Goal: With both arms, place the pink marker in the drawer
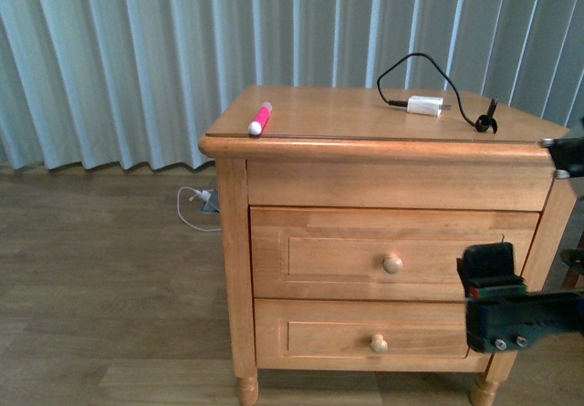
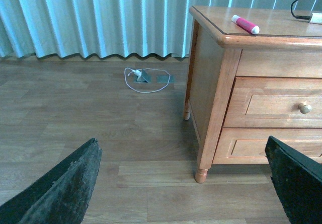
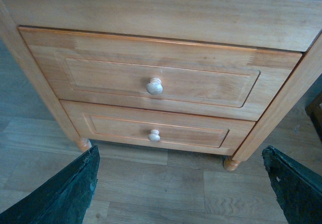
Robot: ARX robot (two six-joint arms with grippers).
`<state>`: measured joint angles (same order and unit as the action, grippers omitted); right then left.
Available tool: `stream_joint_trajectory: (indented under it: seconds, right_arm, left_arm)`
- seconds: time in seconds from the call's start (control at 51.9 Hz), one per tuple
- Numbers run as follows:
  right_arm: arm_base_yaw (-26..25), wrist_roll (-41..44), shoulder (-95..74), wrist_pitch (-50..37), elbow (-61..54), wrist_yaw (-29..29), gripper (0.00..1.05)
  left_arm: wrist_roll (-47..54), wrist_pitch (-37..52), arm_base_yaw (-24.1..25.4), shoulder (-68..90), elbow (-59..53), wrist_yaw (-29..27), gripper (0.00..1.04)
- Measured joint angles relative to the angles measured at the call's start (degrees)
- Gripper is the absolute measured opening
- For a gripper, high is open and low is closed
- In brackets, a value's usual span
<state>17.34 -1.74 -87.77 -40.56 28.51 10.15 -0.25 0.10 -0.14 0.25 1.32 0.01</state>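
Closing off-centre, the right claw [image 3: 179, 153], gaping and empty, could slip off the knob [image 3: 154, 86] of the drawer [image 3: 100, 68] at frame centre; the left claw [image 2: 182, 141], likewise gaping, is well away from the pink marker [image 2: 245, 24].

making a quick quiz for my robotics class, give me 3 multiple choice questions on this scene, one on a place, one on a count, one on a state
1. Where does the pink marker lie?
A) on the nightstand top, near its left front corner
B) inside a drawer
C) on the floor

2. How many round knobs show on the nightstand's front?
A) one
B) two
C) four

3. What state is the upper drawer in?
A) pulled half out
B) taken out altogether
C) shut

Answers:
1 A, the front view shows it lying on the wooden top by the left edge.
2 B, one sits on the upper drawer and one on the lower drawer.
3 C, its front sits flush with the frame, with no gap showing.
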Motion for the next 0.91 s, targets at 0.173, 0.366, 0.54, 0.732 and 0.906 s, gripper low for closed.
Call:
stream_joint_trajectory:
  seconds: [0.173, 0.366, 0.54, 0.732, 0.906]
  right_arm:
    - [0.0, 0.0, -12.7, -1.6, 8.5, 1.0, 0.96]
    - [-0.1, 0.0, -22.9, -1.7, 17.4, 1.7, 0.96]
    - [0.0, -0.3, -30.4, -1.6, 24.7, 2.0, 0.96]
    - [0.0, -1.6, -37.5, -0.4, 31.5, 2.2, 0.96]
    - [0.0, -2.3, -41.7, 0.3, 36.4, 3.0, 0.96]
  left_arm:
    - [0.0, 0.0, 0.0, 0.0, 0.0, 0.0, 0.99]
    - [0.0, 0.0, 0.0, 0.0, 0.0, 0.0, 0.99]
    - [0.0, 0.0, 0.0, 0.0, 0.0, 0.0, 0.99]
    - [0.0, 0.0, 0.0, 0.0, 0.0, 0.0, 0.99]
    - [0.0, 0.0, 0.0, 0.0, 0.0, 0.0, 0.99]
